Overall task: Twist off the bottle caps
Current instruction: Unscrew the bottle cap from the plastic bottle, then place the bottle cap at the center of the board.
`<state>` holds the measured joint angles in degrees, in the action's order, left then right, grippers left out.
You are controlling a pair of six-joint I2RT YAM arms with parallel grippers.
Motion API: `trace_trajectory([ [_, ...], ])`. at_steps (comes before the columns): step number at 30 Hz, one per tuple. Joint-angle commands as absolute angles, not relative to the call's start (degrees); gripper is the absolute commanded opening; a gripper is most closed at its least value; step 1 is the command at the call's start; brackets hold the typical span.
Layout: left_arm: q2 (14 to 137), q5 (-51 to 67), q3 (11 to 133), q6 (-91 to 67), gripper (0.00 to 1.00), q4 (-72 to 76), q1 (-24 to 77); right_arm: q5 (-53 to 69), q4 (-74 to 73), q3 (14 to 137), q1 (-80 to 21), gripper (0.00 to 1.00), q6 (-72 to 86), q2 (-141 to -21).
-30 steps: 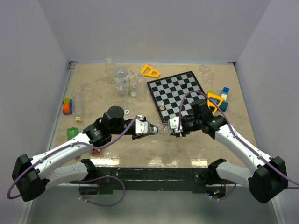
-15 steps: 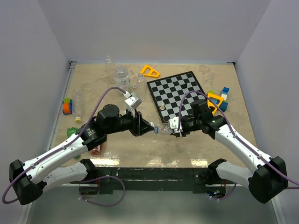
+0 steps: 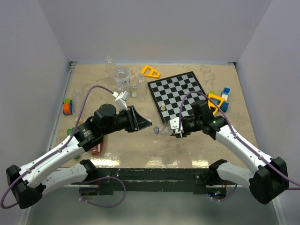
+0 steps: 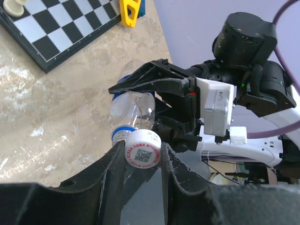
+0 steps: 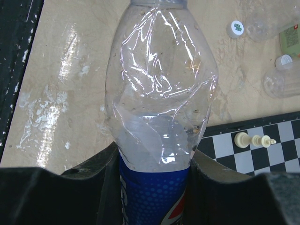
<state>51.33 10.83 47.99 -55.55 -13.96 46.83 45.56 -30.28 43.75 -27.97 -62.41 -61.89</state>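
Cap (image 4: 143, 152) is off: the left claw (image 4: 142, 154), pinching it, has drawn back from the bottle (image 5: 159, 93) clamped in the right claw (image 5: 154, 161). One cap unscrewed, I judge.

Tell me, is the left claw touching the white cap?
Touching. The left wrist view shows the white cap wedged between the left gripper's fingers, both pressing its sides.

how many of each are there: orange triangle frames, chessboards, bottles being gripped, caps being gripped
orange plastic triangle frames: 2
black and white chessboard: 1
clear plastic bottle with blue label, gripped: 1
white round plastic screw cap, gripped: 1
total: 5
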Motion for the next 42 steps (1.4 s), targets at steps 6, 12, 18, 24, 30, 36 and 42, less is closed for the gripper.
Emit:
trace_trajectory([
  [6,50.71,9.93,49.04,-61.79,0.0,-15.91,43.86,45.62,-30.15,44.12,-27.86,0.16,-62.67,-61.26],
  [12,50.19,9.4,48.43,-61.44,0.0,-16.43,42.54,45.53,-30.06,44.12,-27.95,0.16,-62.58,-61.26],
  [18,49.83,8.09,47.9,-59.94,0.0,-16.96,42.01,45.53,-30.06,44.12,-27.78,0.16,-62.58,-61.26],
  [24,49.75,8.26,47.02,-59.94,0.0,-16.44,41.75,45.53,-30.06,44.12,-27.95,0.16,-62.58,-61.44],
  [30,50.18,8.35,46.67,-60.38,0.0,-15.56,41.66,45.53,-30.06,44.12,-27.86,0.16,-62.58,-61.44],
  [36,49.48,7.91,45.62,-57.23,0.0,-14.33,41.66,45.53,-30.06,44.12,-27.86,0.16,-62.58,-61.26],
  [42,48.78,4.75,42.72,-41.86,0.0,-14.24,41.66,45.97,-30.24,44.56,-27.86,0.16,-62.32,-61.0],
])
